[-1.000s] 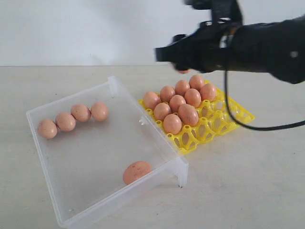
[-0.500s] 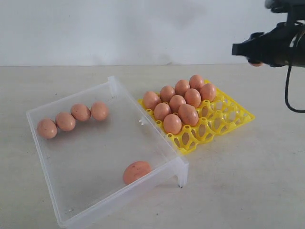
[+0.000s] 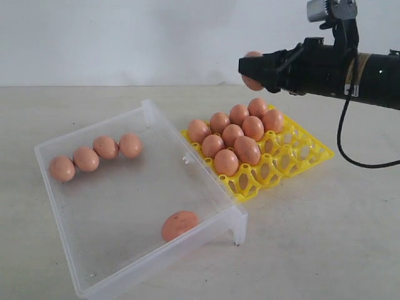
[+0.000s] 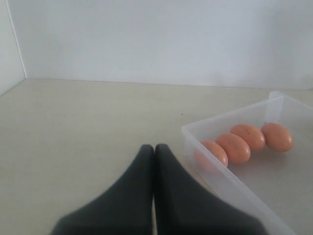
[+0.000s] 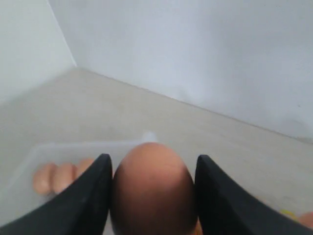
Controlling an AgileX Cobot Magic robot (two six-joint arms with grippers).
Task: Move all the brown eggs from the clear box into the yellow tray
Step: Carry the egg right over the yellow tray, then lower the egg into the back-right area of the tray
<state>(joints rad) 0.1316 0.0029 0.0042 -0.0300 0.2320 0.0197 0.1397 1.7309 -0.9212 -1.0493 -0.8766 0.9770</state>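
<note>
My right gripper (image 3: 255,69) is shut on one brown egg (image 3: 251,82) and hangs in the air over the far side of the yellow tray (image 3: 294,156). In the right wrist view that egg (image 5: 152,191) fills the gap between both black fingers (image 5: 95,196). Several brown eggs (image 3: 232,134) sit in the tray's cups on its left part. In the clear box (image 3: 125,200), a row of eggs (image 3: 95,154) lies along the far wall and one egg (image 3: 179,225) lies by the near wall. My left gripper (image 4: 154,147) is shut and empty, beside the box corner (image 4: 230,181).
The tray's right-hand cups (image 3: 300,147) hold nothing. A black cable (image 3: 340,147) hangs from the right arm past the tray's right corner. The box's near right corner (image 3: 237,225) stands raised on a small leg. A white wall runs behind the table.
The right arm swung off to the right edge, then came back left; it now holds the egg above the tray's far side. Eggs in box and tray have not moved.
</note>
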